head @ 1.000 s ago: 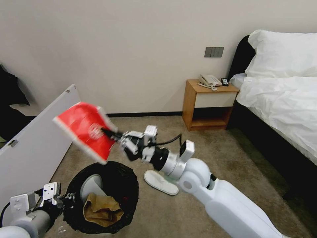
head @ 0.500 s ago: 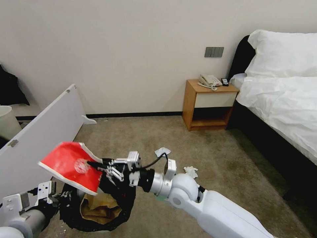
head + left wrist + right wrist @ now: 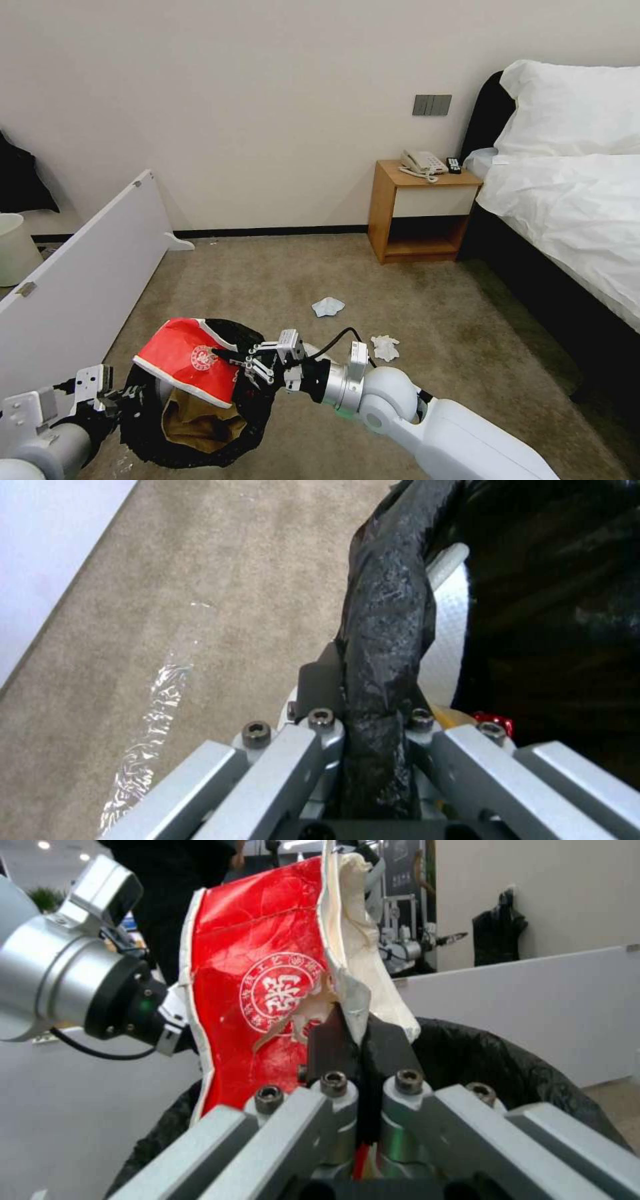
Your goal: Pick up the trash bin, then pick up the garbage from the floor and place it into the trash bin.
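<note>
The trash bin [image 3: 143, 440], lined with a black bag, is held up off the floor [image 3: 427, 313] at the lower left of the head view. My left gripper [image 3: 125, 397] is shut on its rim [image 3: 387, 605]. A brown paper bag [image 3: 200, 417] lies inside the bin. My right gripper [image 3: 227, 357] is shut on the red snack packet [image 3: 187, 357], holding it just over the bin's opening. The right wrist view has the packet [image 3: 267, 985] pinched between the fingers [image 3: 333, 1040], with the bin's rim [image 3: 487, 1060] behind. Two white crumpled tissues [image 3: 328, 306] [image 3: 385, 347] lie on the carpet.
A white board [image 3: 80, 280] leans along the left side beside the bin. A wooden nightstand [image 3: 420, 210] with a phone stands at the back wall, and the bed [image 3: 567, 200] runs down the right. A clear crinkled strip [image 3: 153, 715] lies on the carpet by the bin.
My right gripper has come down with the red packet, from well above the bin to just over its opening. The left gripper has kept hold of the rim.
</note>
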Tool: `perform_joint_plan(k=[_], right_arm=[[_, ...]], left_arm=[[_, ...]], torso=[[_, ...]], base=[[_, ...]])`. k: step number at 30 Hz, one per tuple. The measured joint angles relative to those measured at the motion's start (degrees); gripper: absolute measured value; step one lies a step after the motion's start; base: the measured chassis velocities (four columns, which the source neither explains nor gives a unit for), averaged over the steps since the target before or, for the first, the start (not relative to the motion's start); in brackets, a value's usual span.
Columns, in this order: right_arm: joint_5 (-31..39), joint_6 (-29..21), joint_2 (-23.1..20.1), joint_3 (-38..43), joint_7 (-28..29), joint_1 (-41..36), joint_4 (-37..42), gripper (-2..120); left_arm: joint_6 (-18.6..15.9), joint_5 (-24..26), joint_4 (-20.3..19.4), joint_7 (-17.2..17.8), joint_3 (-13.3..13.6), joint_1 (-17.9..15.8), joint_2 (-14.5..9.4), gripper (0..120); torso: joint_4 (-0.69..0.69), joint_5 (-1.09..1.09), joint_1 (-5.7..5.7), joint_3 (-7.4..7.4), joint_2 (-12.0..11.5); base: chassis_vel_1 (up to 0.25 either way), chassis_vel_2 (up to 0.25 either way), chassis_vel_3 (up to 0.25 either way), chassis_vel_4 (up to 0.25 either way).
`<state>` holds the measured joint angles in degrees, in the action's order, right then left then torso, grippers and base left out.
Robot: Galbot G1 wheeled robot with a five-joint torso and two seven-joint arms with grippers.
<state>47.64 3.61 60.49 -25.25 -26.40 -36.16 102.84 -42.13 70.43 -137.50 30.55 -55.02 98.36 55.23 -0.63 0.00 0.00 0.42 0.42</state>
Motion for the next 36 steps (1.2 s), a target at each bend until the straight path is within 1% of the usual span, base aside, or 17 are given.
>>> perform_joint_plan(k=[4, 5, 7, 8, 11, 12, 14, 16, 18, 20, 21, 22, 25, 28, 29, 30, 36], right_arm=[[-0.66, 0.11, 0.48, 0.04, 0.01, -0.11, -1.10, 0], [-0.74, 0.13, 0.87, 0.02, 0.17, -0.09, -1.42, 6], [-0.82, 0.13, 1.41, -0.09, 0.73, 0.07, -1.73, 9], [-0.85, 0.13, 1.76, -0.25, 1.11, 0.22, -1.88, 16], [-1.22, 0.13, 2.35, -0.94, 1.54, 0.66, -2.28, 28], [-1.22, 0.13, 2.35, -0.94, 1.54, 0.66, -2.28, 28], [-1.85, 0.12, 2.29, -1.57, 1.57, 0.82, -2.60, 39], [-2.32, 0.18, 2.08, -1.64, 1.57, 0.83, -2.72, 41], [-2.90, 0.33, 1.72, -1.63, 1.61, 0.78, -2.66, 54], [-3.23, 0.45, 1.61, -1.61, 1.62, 0.78, -2.43, 57], [-3.44, 0.53, 1.55, -1.61, 1.63, 0.78, -2.21, 64], [-3.44, 0.53, 1.55, -1.61, 1.63, 0.78, -2.21, 64], [-3.78, 0.72, 1.29, -1.67, 1.62, 0.82, -1.51, 80], [-3.94, 0.86, 1.18, -1.67, 1.61, 0.82, -1.26, 85], [-4.30, 1.13, 1.07, -1.61, 1.56, 0.81, -1.06, 92], [-4.57, 1.37, 0.98, -1.32, 1.52, 0.77, -0.85, 95], [-4.93, 2.47, 0.68, 1.12, 1.44, 0.71, 0.19, 100]], left_arm=[[0.00, 0.24, -0.13, 0.02, -0.07, 0.05, 0.00, 3], [0.00, 0.47, -0.22, 0.10, -0.10, 0.01, -0.02, 3], [0.00, 0.80, -0.36, 0.24, -0.13, 0.00, -0.05, 3], [0.00, 0.99, -0.45, 0.30, -0.12, 0.05, -0.06, 3], [0.00, 1.10, -0.68, 0.38, 0.37, 0.42, -0.02, 3], [0.00, 1.10, -0.68, 0.38, 0.37, 0.42, -0.02, 3], [-0.01, 1.09, -0.76, 0.43, 0.74, 0.33, 0.06, 3], [-0.01, 1.09, -0.80, 0.45, 0.76, 0.16, 0.05, 3], [-0.01, 1.09, -0.80, 0.45, 0.71, 0.13, 0.03, 3], [0.00, 1.09, -0.80, 0.45, 0.69, 0.12, 0.03, 3], [-0.01, 1.10, -0.80, 0.45, 0.69, 0.01, 0.03, 3], [-0.01, 1.10, -0.80, 0.45, 0.69, 0.01, 0.03, 3], [-0.01, 1.14, -0.80, 0.45, 0.60, -0.09, -0.02, 3], [-0.01, 1.17, -0.80, 0.45, 0.55, -0.09, -0.02, 3], [-0.01, 1.17, -0.80, 0.45, 0.51, -0.07, 0.01, 3], [-0.01, 1.17, -0.80, 0.44, 0.47, -0.06, 0.06, 3], [0.00, 1.16, -0.76, 0.48, 0.28, -0.10, 0.25, 3]], torso=[[0.01, 0.00, 0.00, 0.00, 0.00], [0.01, 0.00, 0.00, 0.00, 0.00], [0.01, 0.00, 0.00, 0.00, 0.00], [0.00, 0.00, 0.00, 0.00, 0.00], [0.02, 0.00, 0.00, 0.00, 0.00], [0.02, 0.00, 0.00, 0.00, 0.00], [0.01, 0.00, 0.00, 0.00, 0.00], [0.00, 0.00, 0.00, 0.00, 0.00], [0.00, 0.00, 0.00, 0.00, 0.00], [0.01, 0.00, 0.00, 0.00, 0.00], [0.00, 0.00, 0.00, 0.00, 0.00], [0.00, 0.00, 0.00, 0.00, 0.00], [0.01, 0.00, 0.00, 0.00, 0.00], [0.01, 0.00, 0.00, 0.00, 0.00], [0.01, 0.00, 0.00, 0.00, 0.00], [0.01, 0.00, 0.00, 0.00, 0.00], [0.01, 0.00, 0.00, 0.00, 0.00]], base=[[0.000, 0.000, 0.000, 0.000], [0.000, 0.000, 0.000, 0.000], [0.000, 0.000, 0.000, 0.000], [0.000, 0.000, 0.000, 0.000], [0.000, 0.000, 0.000, 0.000], [0.000, 0.000, 0.000, 0.000], [0.000, 0.000, 0.000, 0.000], [0.000, 0.000, 0.000, 0.000], [0.000, 0.000, 0.000, 0.000], [0.000, 0.000, 0.000, 0.000], [0.000, 0.000, 0.000, 0.000], [0.000, 0.000, 0.000, 0.000], [0.000, 0.000, 0.000, 0.000], [0.000, 0.000, 0.000, 0.000], [0.000, 0.000, 0.000, 0.000], [0.000, 0.000, 0.000, 0.000], [0.000, 0.000, 0.000, 0.000]])
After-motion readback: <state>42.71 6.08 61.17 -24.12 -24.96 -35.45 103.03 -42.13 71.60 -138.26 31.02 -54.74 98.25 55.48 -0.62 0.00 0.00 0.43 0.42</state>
